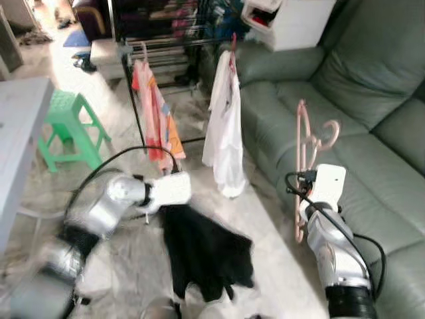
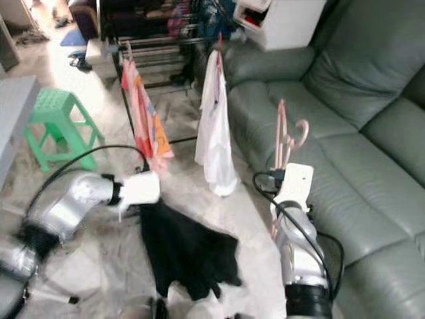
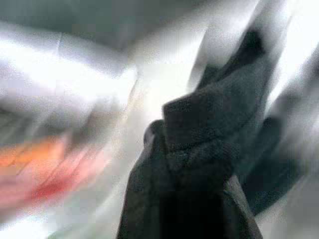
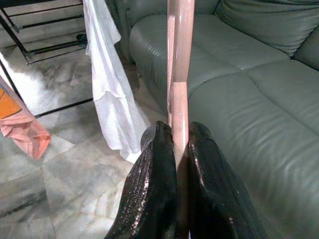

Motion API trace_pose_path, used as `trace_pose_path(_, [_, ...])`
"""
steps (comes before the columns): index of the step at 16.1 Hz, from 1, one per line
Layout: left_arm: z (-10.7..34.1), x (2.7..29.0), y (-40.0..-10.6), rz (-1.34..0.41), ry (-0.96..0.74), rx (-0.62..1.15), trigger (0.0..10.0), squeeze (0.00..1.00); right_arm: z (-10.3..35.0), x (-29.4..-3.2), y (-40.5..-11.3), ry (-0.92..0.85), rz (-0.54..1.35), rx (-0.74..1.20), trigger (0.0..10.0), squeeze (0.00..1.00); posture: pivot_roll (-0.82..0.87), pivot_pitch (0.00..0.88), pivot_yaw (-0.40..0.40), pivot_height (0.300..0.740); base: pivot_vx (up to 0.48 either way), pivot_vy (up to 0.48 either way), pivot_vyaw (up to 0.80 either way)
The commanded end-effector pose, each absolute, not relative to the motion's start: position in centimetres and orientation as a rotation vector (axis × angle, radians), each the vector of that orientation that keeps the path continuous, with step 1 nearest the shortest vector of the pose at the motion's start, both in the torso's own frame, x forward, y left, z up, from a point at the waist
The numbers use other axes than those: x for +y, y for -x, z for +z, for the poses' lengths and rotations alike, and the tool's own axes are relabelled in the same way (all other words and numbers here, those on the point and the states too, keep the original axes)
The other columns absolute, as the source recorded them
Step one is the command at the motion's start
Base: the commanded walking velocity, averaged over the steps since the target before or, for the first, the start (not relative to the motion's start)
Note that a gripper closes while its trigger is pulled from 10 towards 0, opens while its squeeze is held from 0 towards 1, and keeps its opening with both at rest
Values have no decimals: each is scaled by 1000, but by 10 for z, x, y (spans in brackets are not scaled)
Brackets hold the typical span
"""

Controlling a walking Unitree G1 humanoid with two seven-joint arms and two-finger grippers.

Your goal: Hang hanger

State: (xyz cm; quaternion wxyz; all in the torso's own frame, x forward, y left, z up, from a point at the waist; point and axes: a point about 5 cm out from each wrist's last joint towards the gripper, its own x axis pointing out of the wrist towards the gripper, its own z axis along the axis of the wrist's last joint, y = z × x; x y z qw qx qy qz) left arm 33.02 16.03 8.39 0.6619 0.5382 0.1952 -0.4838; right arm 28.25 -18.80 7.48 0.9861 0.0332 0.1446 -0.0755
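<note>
Your right gripper (image 4: 180,149) is clamped on the pink hanger (image 1: 307,143), both black fingers (image 4: 152,174) pressed against its bar. You hold the hanger upright on the right of the scene, its hook pointing to the right, in front of the green sofa (image 1: 372,119). It is bare, and it is well apart from the drying rack (image 1: 166,46) at the far side.

Your left gripper (image 1: 174,189) holds a black garment (image 1: 206,249) bunched at one end, with the rest trailing onto the marble floor (image 1: 272,219). The left wrist view is smeared, but the dark cloth sits right at the fingers, so you seem to have it pinched.

On the rack a white shirt (image 1: 222,126) and an orange and pink garment (image 1: 156,119) already hang. As far as you can judge, you have both pieces in hand, but the hanging itself is not yet done: the black garment likely goes onto the hanger, then the hook over the far rail.
</note>
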Motion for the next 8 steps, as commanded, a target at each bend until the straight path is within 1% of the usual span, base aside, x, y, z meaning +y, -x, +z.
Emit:
trace_pose_path(1, [117,153,-357,-907,-1368,208,10000,0,77,-186,-284,-68,-147,280,10000,0,-29,0,15,740,0,0,0])
trace_pose_path(2, [132,142,-365,-817,-1318,78,10000,0,76,-186,-284,-64,-143,281,10000,0,-33,0,16,740,0,0,0])
trace_pose_path(3, [156,129,-375,-696,-1173,-57,10000,0,76,-187,-283,-60,-144,280,10000,0,-33,0,16,740,0,0,0])
trace_pose_path(4, [178,122,-381,-575,-982,-158,10000,0,76,-189,-282,-58,-147,281,10000,0,-35,0,12,740,0,0,0])
trace_pose_path(5, [184,120,-381,-546,-928,-188,10000,0,77,-192,-284,-54,-148,280,10000,0,-36,0,8,740,0,0,0])
trace_pose_path(6, [180,120,-384,-555,-914,-179,10000,0,80,-192,-287,-51,-142,270,10000,0,-36,0,8,740,0,0,0])
trace_pose_path(7, [174,120,-384,-559,-917,-168,10000,0,84,-190,-291,-63,-107,254,10000,0,-35,0,5,740,0,0,0])
trace_pose_path(8, [171,121,-385,-539,-921,-172,10000,0,89,-185,-294,-60,-31,240,10000,0,-35,0,5,740,0,0,0])
